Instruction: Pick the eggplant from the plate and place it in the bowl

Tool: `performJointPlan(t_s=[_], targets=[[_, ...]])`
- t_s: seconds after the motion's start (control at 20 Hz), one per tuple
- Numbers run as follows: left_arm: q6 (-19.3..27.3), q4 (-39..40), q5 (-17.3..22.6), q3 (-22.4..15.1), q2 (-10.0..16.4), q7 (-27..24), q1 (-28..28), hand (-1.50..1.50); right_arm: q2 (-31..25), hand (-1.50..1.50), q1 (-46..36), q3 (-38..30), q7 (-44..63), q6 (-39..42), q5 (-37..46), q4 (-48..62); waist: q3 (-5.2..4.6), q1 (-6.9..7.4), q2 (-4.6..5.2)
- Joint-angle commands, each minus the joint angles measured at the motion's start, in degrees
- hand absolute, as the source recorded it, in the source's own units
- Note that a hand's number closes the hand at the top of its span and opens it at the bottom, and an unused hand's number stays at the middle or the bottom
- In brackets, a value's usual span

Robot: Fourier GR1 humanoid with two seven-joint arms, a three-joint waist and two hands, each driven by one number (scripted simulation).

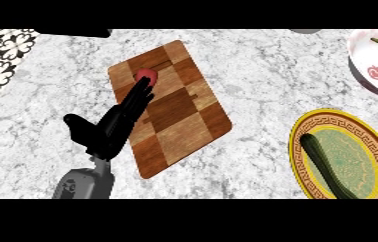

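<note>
The board (173, 108) is wood, patchwork grain, satin finish. Beneath it, the counter (258, 61) looks like speckled grey stone, polished. Right of the board, the plate (297, 136) shows glossy glaze and a gold rim.

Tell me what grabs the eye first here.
The checkered wooden cutting board lies mid-counter, with the black left hand stretched open across it, fingertips at a small red object. At the right edge, a gold-rimmed plate carries a long dark-green vegetable.

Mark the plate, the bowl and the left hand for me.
plate (325, 117), head view, upper gold rim.
bowl (361, 49), head view, white inner wall.
left hand (108, 130), head view, palm.
</note>
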Motion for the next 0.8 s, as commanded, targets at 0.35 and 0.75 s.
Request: performJointPlan(t_s=[0.35,0.75], targets=[[0.1,0.6,-0.3,0.1,0.3,-1.4,-0.7,0.0,-0.6,-1.5,-5.2,-7.6,-5.2,2.1,-5.9,14.3,0.23,0.26,0.42],[1.2,0.7,-0.1,0.7,-0.3,-1.9,2.4,0.0,-1.4,-1.5,-6.1,-26.2,-18.0,7.0,-25.6,14.2,0.34,-2.3,-0.53]])
